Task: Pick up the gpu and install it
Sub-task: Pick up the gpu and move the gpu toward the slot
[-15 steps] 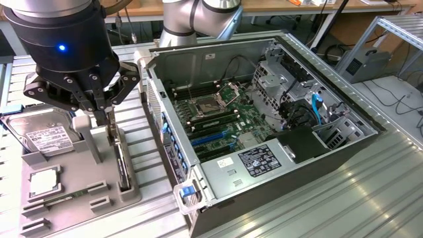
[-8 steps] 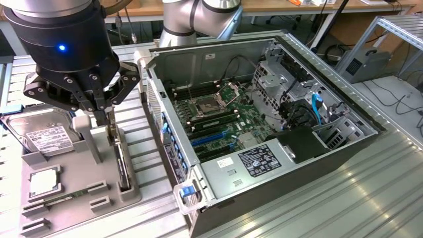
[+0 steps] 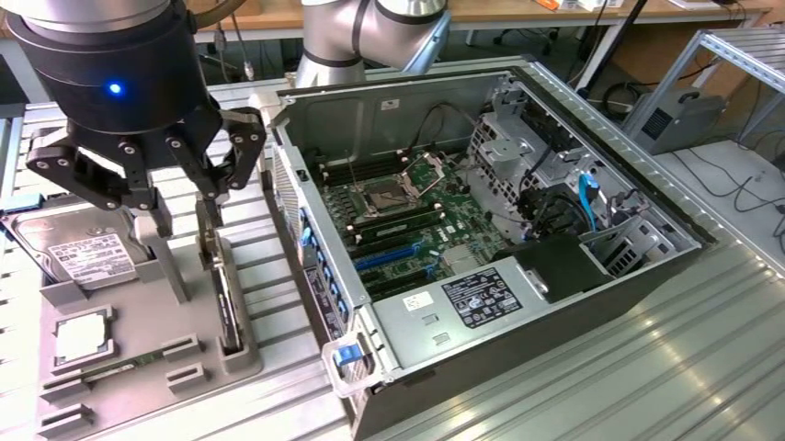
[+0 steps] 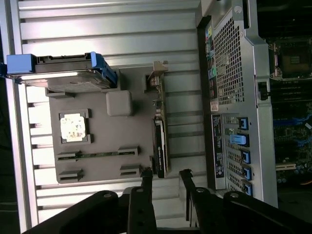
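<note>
Fingers [image 3: 209, 207] are held apart above gpu [image 3: 226, 299], stood edgewise in its holder [image 3: 129, 317]; card could be struck if descent is misaligned.

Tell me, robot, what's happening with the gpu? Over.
End effector open, hovering over the gpu. The gpu on edge in the gray holder, not gripped. Hard drive stands apart, not blocking.

Above the gpu [image 3: 226, 308], at the holder's [image 3: 142, 322] edge nearest the computer case [image 3: 322, 266], the room is free. Only a narrow strip of worktop [image 3: 289, 367] separates holder and case. The hard drive [image 3: 80, 253] stands well apart.
</note>
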You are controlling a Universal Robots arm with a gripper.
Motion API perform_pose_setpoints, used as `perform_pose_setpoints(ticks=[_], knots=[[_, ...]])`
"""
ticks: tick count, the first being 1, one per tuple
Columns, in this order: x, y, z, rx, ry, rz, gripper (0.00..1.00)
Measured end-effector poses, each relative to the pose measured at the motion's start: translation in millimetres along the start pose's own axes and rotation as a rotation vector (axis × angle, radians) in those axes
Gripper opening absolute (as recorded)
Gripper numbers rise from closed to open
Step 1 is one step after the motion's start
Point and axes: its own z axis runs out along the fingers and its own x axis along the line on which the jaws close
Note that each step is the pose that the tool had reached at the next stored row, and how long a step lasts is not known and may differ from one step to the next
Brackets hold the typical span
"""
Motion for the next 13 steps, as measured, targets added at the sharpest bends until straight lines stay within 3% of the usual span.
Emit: perform_pose_setpoints(ticks=[3, 4, 5, 13], knots=[[0.0, 0.0, 0.0, 0.0000, 0.0000, 0.000, 0.54], [0.0, 0.0, 0.0, 0.0000, 0.0000, 0.000, 0.54], [0.0, 0.0, 0.0, 0.0000, 0.0000, 0.000, 0.60], [0.4, -0.4, 9.4, 0.0000, 0.0000, 0.000, 0.60]])
